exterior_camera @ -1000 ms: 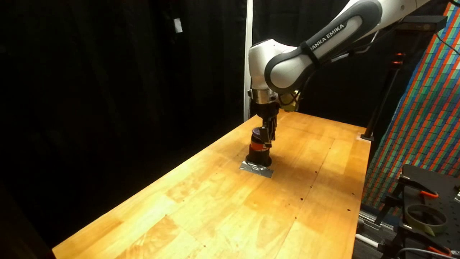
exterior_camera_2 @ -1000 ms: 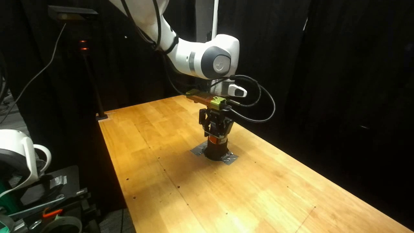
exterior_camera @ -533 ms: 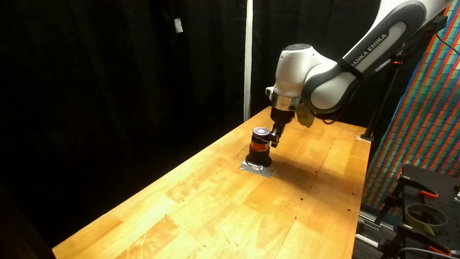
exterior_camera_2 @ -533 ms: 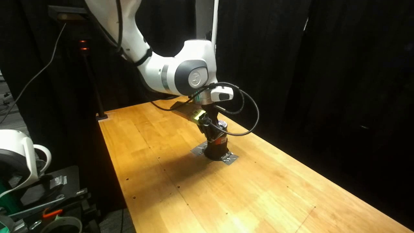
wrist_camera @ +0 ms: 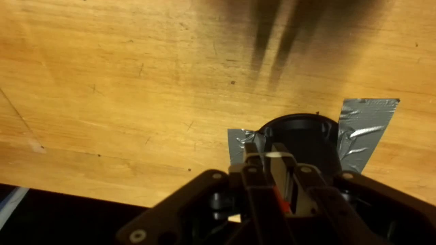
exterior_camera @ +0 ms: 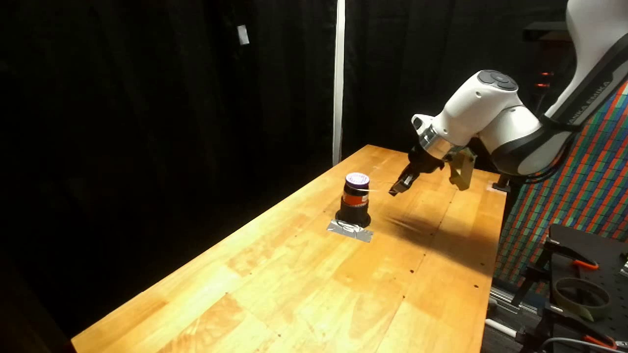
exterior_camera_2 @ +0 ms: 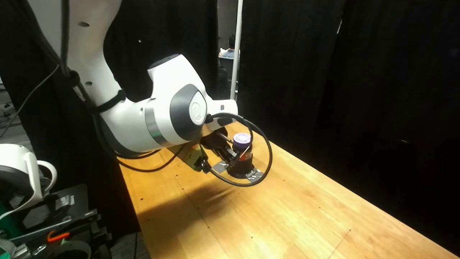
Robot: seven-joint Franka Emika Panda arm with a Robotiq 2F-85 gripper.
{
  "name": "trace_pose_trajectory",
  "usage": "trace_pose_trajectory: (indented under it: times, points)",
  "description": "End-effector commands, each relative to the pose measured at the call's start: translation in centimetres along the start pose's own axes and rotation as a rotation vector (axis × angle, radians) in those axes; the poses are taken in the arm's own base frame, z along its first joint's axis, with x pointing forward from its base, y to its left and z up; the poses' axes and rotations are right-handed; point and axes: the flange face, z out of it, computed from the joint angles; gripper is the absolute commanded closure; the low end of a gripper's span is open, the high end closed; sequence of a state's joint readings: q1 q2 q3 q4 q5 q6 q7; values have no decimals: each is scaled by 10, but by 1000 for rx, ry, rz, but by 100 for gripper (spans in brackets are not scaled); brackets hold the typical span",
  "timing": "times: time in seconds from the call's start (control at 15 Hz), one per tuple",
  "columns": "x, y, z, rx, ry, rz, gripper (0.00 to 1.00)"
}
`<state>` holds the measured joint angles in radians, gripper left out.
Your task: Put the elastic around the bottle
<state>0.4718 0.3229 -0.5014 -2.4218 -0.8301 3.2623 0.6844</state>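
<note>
- One squat, dark and orange-red, jar-like bottle (exterior_camera: 355, 198)
- One round, purple-and-white cap (exterior_camera_2: 242, 139)
- One thin, pale elastic (wrist_camera: 275, 154)
- One black pincer (wrist_camera: 265, 150) with two fingers (wrist_camera: 251, 148)
- One white-and-grey robot arm (exterior_camera: 475, 110)
- One boxy, yellow-green, arm-mounted housing (exterior_camera: 462, 170)
- One black, round, flanged stand (exterior_camera: 353, 216)
- Two strips of crinkled silver tape (wrist_camera: 367, 132)
- One light-brown wooden table (exterior_camera: 294, 284)
- In an exterior view, one tall white post (exterior_camera: 338, 83)
- In an exterior view, one beige-green ring (exterior_camera: 598, 310)
- In an exterior view, two small orange-red lights (exterior_camera: 542, 85)

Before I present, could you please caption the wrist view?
Thin, pale elastic band across a black two-fingered gripper, in front of a round black base flanked by silver tape on a wooden table.
</note>
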Motion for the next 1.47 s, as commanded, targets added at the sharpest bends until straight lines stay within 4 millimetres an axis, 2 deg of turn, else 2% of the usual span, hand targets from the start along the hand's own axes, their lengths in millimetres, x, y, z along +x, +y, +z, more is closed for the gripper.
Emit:
trace_pose_trajectory:
  times: [0.0, 0.07, 0.2, 0.53, 0.67, 0.8, 0.87, 0.93, 1.0, 1.07, 1.13, 1.2, 1.33, 1.4]
  points:
    - [0, 26, -22, 15, 113, 4, 84]
    - [1, 33, -25, 14, 163, -3, 83]
    - [-12, 35, -30, 19, 250, -13, 82]
    - [-83, 7, -23, 103, 353, -18, 84]
    - [-104, 0, -20, 118, 415, -26, 82]
    - [-115, -7, -20, 107, 499, -42, 83]
    - [-80, -18, -29, 108, 522, -49, 84]
    - [-76, -23, -22, 101, 538, -64, 84]
    - [-63, -27, -23, 101, 566, -64, 86]
    - [-72, -30, -12, 86, 597, -49, 87]
    - [-65, -30, -12, 73, 627, -41, 88]
    - [-37, -30, -19, 60, 638, -31, 90]
    - [-42, -26, -11, 25, 667, -13, 89]
    - [-33, -24, -11, 13, 671, -8, 90]
